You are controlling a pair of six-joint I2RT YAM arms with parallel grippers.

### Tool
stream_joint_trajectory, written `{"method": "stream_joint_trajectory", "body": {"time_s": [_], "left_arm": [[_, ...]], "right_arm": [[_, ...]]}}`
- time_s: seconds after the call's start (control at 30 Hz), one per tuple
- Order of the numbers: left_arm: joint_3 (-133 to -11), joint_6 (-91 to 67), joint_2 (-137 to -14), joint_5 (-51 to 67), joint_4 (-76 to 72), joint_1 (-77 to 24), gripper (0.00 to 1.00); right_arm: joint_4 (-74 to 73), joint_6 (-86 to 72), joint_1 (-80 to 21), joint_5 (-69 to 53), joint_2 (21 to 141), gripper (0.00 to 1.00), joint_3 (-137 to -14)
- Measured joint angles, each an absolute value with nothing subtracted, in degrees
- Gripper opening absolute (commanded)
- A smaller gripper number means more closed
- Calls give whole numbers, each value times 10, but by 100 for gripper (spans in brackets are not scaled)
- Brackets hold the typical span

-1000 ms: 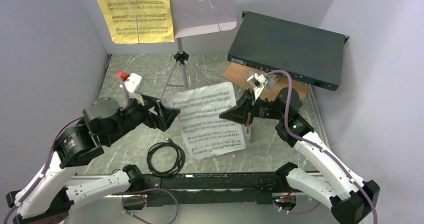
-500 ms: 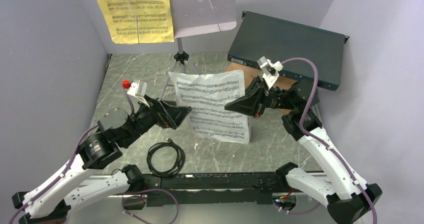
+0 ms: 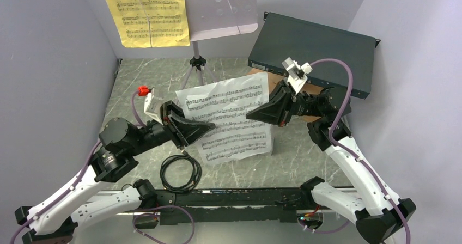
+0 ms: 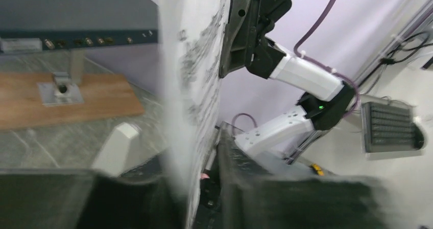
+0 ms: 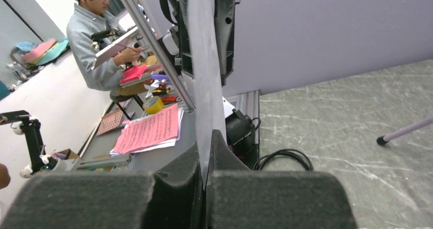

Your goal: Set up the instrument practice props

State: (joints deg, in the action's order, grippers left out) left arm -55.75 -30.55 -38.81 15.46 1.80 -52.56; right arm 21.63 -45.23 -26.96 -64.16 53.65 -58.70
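The white page (image 3: pixel 231 119) of printed music hangs upright in the air over the middle of the worktop (image 3: pixel 141 86), its top edge sloping up to the right; the right pincer (image 3: pixel 249 115) is clamped on its right edge, pads pressed together with the paper between them; the left pincer (image 3: pixel 211 126) straddles the lower left edge with its jaws narrow, but its wrist view is blurred and I cannot tell whether it truly pinches the paper; behind the page stands the music stand (image 3: pixel 223 7) on its tripod, with the yellow page (image 3: pixel 147 12) resting on the left of its tray; a small white metronome (image 4: pixel 116 148) sits on the worktop just beyond the held page, near a wooden board (image 4: pixel 66 98); the green box (image 3: pixel 313 50) lies at the back right, above that board; a black cable (image 3: pixel 181 173) is coiled on the worktop near the front edge, below the left pincer.
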Motion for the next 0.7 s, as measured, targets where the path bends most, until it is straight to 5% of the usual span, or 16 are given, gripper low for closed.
{"method": "stream_joint_trajectory", "body": {"time_s": [0.03,0.1,0.27,0.47,0.7], "left_arm": [[-557,-304,-387,154,14,-525,2],[-558,-295,-389,150,5,-525,0],[-642,-244,-437,91,43,-526,0],[-923,-134,-581,-52,183,-526,0],[-1134,-37,-675,-161,319,-526,0]], "right_arm": [[223,-458,-269,-641,540,0,-591],[241,-471,-269,-640,553,0,-604],[168,-432,-268,-583,592,28,-685],[49,-354,-267,-402,646,50,-838],[4,-312,-267,-281,739,55,-962]]}}
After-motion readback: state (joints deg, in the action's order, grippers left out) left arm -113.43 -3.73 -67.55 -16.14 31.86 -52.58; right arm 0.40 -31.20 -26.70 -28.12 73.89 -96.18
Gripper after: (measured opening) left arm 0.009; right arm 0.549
